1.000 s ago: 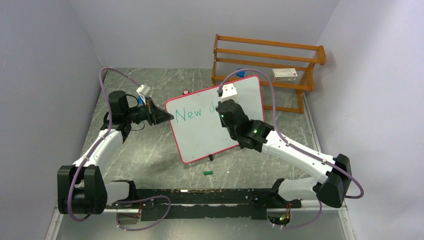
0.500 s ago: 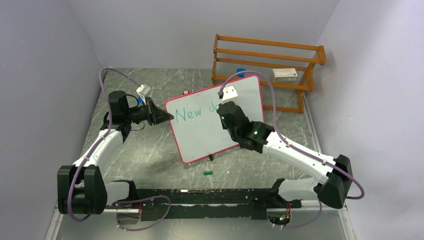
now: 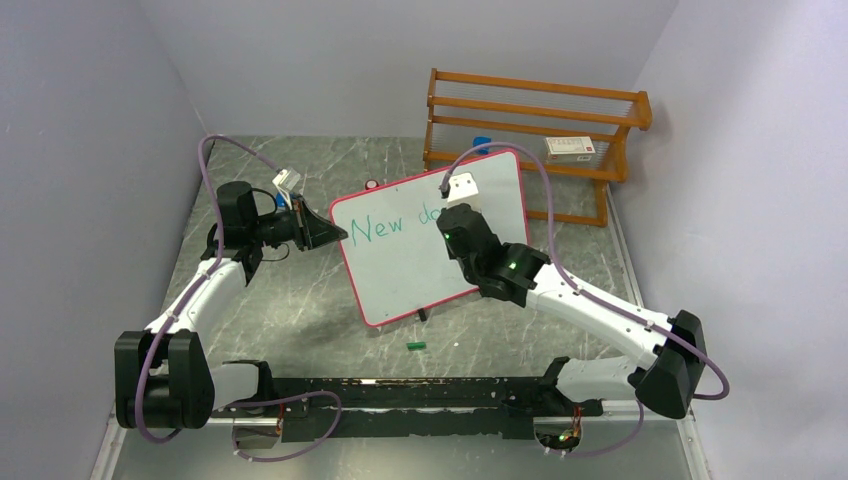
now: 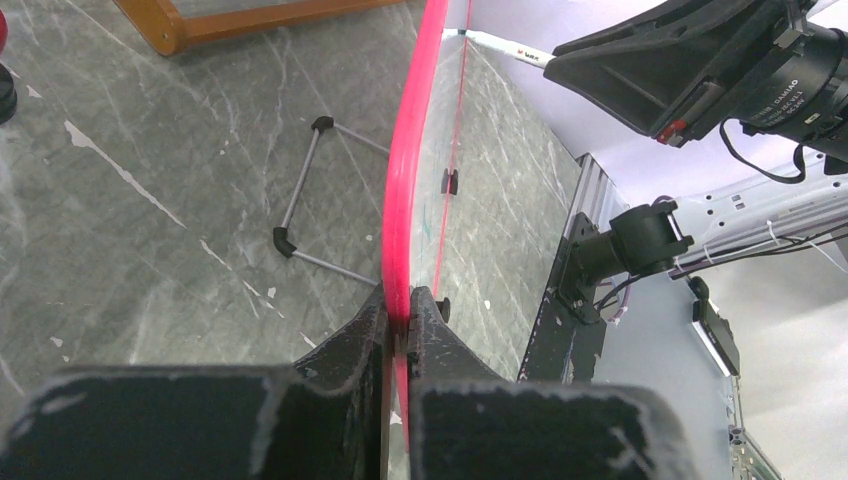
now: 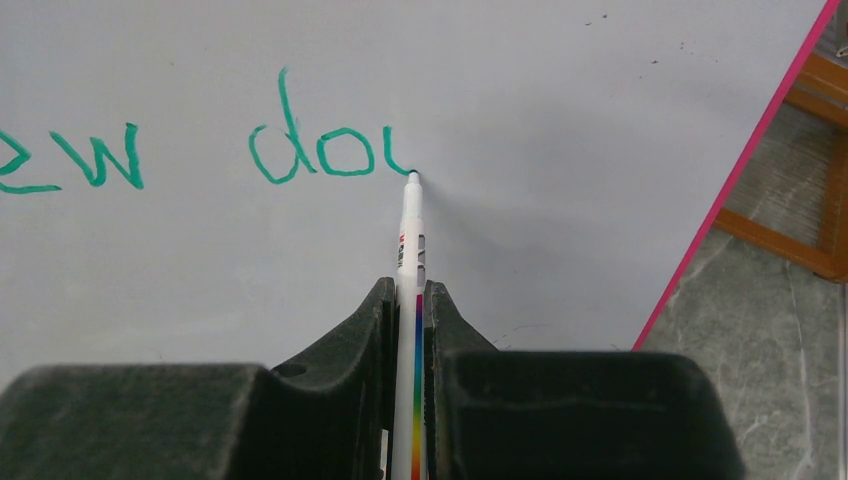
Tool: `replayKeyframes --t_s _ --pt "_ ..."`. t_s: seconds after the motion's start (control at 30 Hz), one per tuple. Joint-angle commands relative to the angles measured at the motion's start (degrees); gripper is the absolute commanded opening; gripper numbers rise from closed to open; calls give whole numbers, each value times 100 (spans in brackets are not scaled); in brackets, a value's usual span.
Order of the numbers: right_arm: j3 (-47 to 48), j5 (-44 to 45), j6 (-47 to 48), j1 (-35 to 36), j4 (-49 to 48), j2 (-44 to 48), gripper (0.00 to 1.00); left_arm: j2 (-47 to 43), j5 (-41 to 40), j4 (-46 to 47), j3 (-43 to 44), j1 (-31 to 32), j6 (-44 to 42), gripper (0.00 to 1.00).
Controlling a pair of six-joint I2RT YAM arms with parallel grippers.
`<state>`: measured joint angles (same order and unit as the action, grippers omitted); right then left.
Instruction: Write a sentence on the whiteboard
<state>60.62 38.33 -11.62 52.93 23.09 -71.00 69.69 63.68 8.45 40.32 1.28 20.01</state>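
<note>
Here, left hand [image 4: 398, 318] pinching whiteboard [image 3: 400, 275] at its 9 o'clock rim, right hand [image 5: 410, 292] pinching marker [image 5: 411, 225], tip touching board at 3 o'clock of unfinished green sentence [image 5: 320, 155].

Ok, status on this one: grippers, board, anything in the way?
Left gripper shut on whiteboard rim. Right gripper shut on marker, tip on board. Sentence reads "New do". Nothing in the marker's way.

one whiteboard [image 3: 400, 275], one marker [image 5: 410, 220], two grippers [image 4: 400, 300] [image 5: 408, 287], one rack [image 3: 535, 100]

The left hand [image 4: 400, 303] and right hand [image 5: 407, 292] are both clamped tight, angled inward toward each other.
</note>
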Motion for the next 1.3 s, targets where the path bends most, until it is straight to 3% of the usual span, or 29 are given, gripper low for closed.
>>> replayKeyframes --t_s 0.0,1.27 --pt "-94 157 -22 -81 -110 121 0 44 -57 126 -35 -110 -114 5" --pt "68 -203 172 -151 -637 25 0 62 -55 44 -15 -110 -164 5"
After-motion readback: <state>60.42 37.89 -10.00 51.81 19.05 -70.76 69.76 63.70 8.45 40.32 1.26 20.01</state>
